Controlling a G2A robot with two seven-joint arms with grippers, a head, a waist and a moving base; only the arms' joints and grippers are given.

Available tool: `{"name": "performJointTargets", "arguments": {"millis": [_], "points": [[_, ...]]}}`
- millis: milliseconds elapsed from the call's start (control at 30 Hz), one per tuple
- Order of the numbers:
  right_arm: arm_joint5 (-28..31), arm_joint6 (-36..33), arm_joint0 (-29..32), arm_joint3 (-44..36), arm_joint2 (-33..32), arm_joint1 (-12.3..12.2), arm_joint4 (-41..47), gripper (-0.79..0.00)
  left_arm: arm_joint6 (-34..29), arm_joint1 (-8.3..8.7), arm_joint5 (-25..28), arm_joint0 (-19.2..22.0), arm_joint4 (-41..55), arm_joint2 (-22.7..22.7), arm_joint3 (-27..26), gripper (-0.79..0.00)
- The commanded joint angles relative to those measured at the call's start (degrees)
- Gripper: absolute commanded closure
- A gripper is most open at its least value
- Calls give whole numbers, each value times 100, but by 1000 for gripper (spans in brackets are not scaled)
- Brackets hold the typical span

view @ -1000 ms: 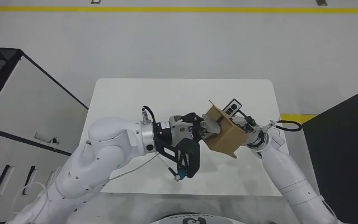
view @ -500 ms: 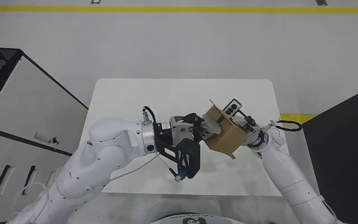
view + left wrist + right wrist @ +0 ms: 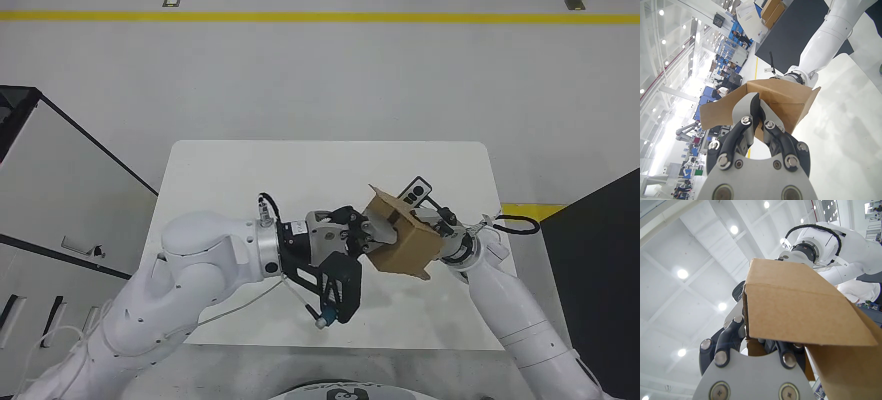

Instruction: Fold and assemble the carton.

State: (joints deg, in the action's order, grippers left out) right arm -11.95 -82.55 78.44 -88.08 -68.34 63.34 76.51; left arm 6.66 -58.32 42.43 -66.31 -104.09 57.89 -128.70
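The left gripper is shut and reaches into a brown corrugated cardboard carton. Its two grey fingers with black pads are closed together with no panel between them. Just beyond those fingertips the carton opens away from the gripper as a partly formed box. One loose flap sticks out to the side of the fingers, and the inner walls and a folded bottom panel are visible past them.

On the carton's far side from the left gripper, the right gripper grips the opposite wall. In the right wrist view that wall's raw edge runs down into the gap at the gripper's palm, and one dark-tipped finger lies flat against the outside of the cardboard. The other finger is hidden behind the panel.

Held by the right gripper alone, the carton is tilted and lifted off the white rectangular table, which lies below both grippers.
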Motion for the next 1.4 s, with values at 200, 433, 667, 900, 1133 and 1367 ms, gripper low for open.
{"name": "performJointTargets", "arguments": {"millis": [200,433,667,900,1133,1367], "points": [[0,0,0,0,0,0,0,0,-34,-9,-186,-34,70,103,-19,0],[0,0,0,0,0,0,0,0,13,-11,-9,-20,3,9,-35,0],[0,0,0,0,0,0,0,0,1,-22,39,18,-4,-40,-16,0],[0,0,0,0,0,0,0,0,-3,-27,-94,-15,153,83,15,0],[0,0,0,0,0,0,0,0,59,17,-112,-129,323,509,-40,0],[0,0,0,0,0,0,0,0,177,41,-402,-363,650,924,-66,0]]}}
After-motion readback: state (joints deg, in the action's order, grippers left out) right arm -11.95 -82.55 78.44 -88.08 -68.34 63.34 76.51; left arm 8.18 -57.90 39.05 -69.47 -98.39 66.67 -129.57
